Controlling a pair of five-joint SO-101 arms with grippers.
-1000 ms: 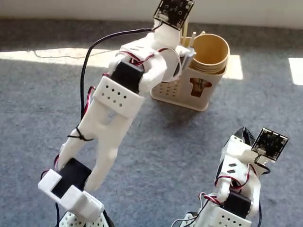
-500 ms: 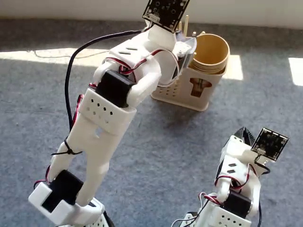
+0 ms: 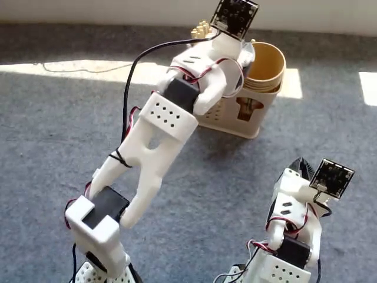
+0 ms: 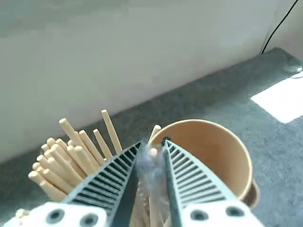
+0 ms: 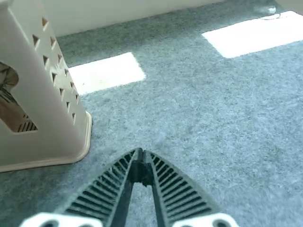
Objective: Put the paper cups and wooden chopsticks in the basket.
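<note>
The left gripper (image 4: 152, 141) hangs right above the basket (image 3: 247, 112), which stands on grey carpet (image 3: 235, 188) at the far side of the scene. It is part shut on a clear plastic wrapper (image 4: 155, 130). A chopstick's pale tip shows behind it, between the jaw ends. The jaws point nearer level than upright.

To one side of the held wrapper stands a bundle of chopsticks (image 4: 66, 158), already upright in the basket. To the other side, just beside it, sit the nested paper cups (image 4: 213, 151), also in the basket with the open mouth up. The wrapper thus lies between bundle and cups, and the likely next move is away to the left, leaving the chopsticks in the basket.

The right gripper (image 5: 140, 163) is closed on nothing. It points at bare carpet on the near side, well apart from the basket, so the left arm is plainly the nearer one.
</note>
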